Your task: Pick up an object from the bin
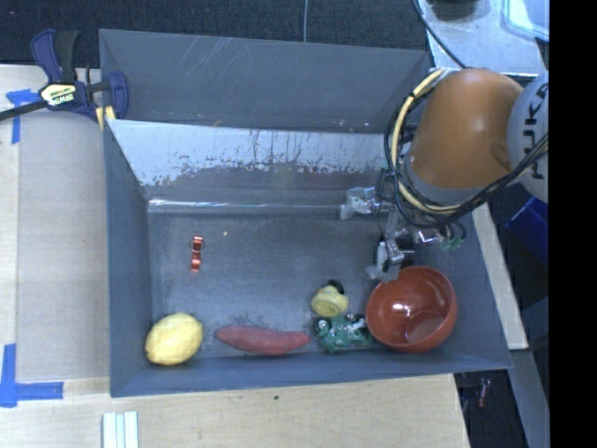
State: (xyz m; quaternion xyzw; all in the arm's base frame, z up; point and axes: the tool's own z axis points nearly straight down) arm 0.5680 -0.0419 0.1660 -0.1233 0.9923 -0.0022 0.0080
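My gripper (389, 256) hangs at the right side of the bin, just above the upper left rim of a glossy red bowl (412, 310). The bowl stands upright in the front right corner. A small yellow lumpy ball (328, 301) lies to the left of the bowl. Just below the ball, a green toy with white specks (341, 335) lies against the bowl's side. Nothing shows in the gripper's grasp.
A long reddish sausage-shaped thing (262, 340) lies along the front wall, and a yellow lemon (173, 339) sits in the front left corner. A small red-orange piece (196, 253) lies at mid left. The arm's orange dome and cables overhang the bin's right wall.
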